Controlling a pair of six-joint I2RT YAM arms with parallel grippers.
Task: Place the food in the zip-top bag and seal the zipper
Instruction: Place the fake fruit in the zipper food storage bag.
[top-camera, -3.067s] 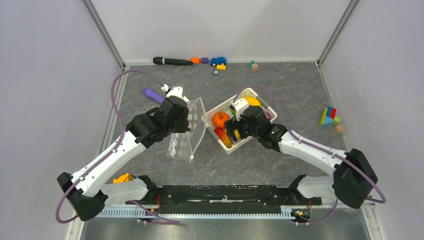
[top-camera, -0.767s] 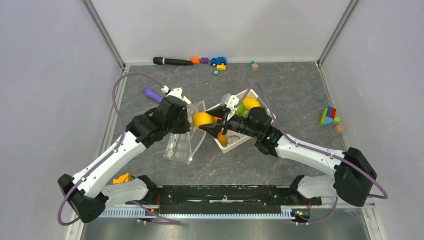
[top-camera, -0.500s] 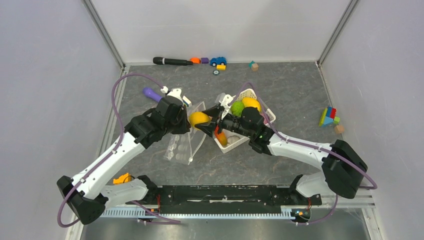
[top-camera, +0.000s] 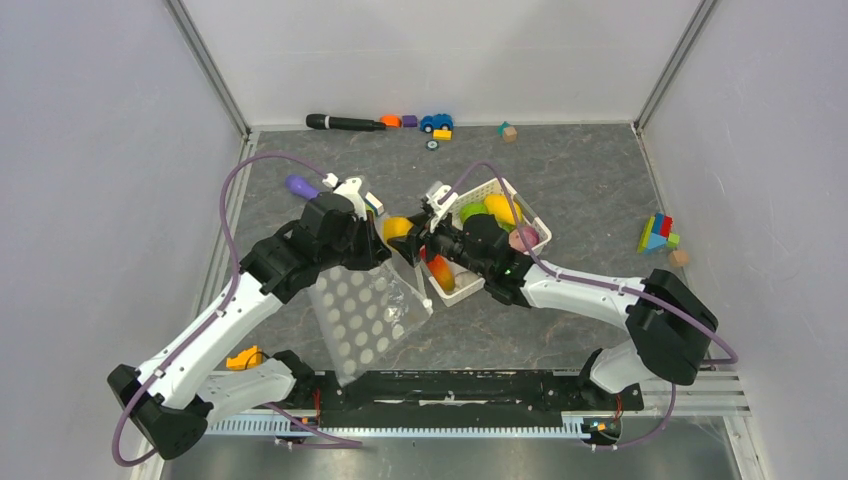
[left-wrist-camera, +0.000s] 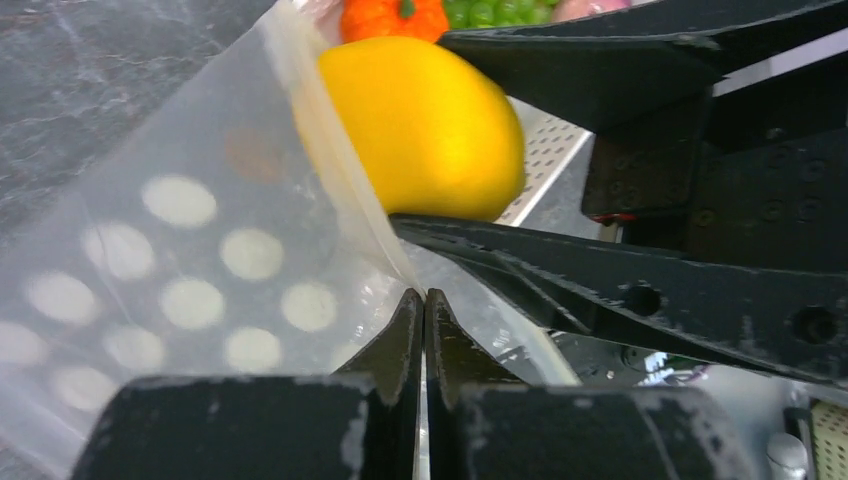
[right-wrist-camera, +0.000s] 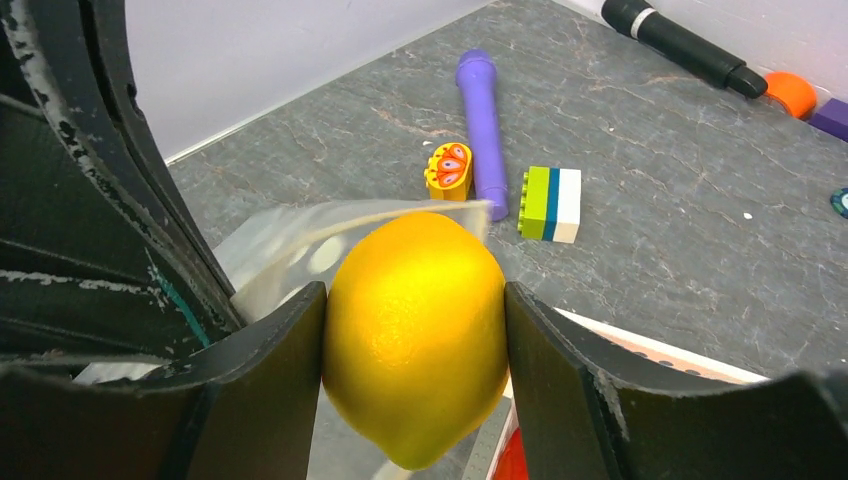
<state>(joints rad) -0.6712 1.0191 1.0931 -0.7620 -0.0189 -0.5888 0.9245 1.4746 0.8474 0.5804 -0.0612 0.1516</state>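
One yellow lemon (right-wrist-camera: 415, 330) sits clamped between the right gripper's (top-camera: 407, 238) two fingers, at the mouth edge of the zip-top bag (top-camera: 365, 320), just beside the white basket (top-camera: 541, 236). One left gripper (left-wrist-camera: 421, 305) pinches the bag's upper edge, jaws fully together, and the dotted film hangs below it.

The yellow lemon (right-wrist-camera: 415, 340), dimpled and glossy, is clamped between the right gripper (right-wrist-camera: 415, 295) fingers, resting against the mouth edge of the zip-top bag (top-camera: 370, 315). The clear, white-dotted bag hangs slack from the left gripper (left-wrist-camera: 425, 300), pinched at that edge.
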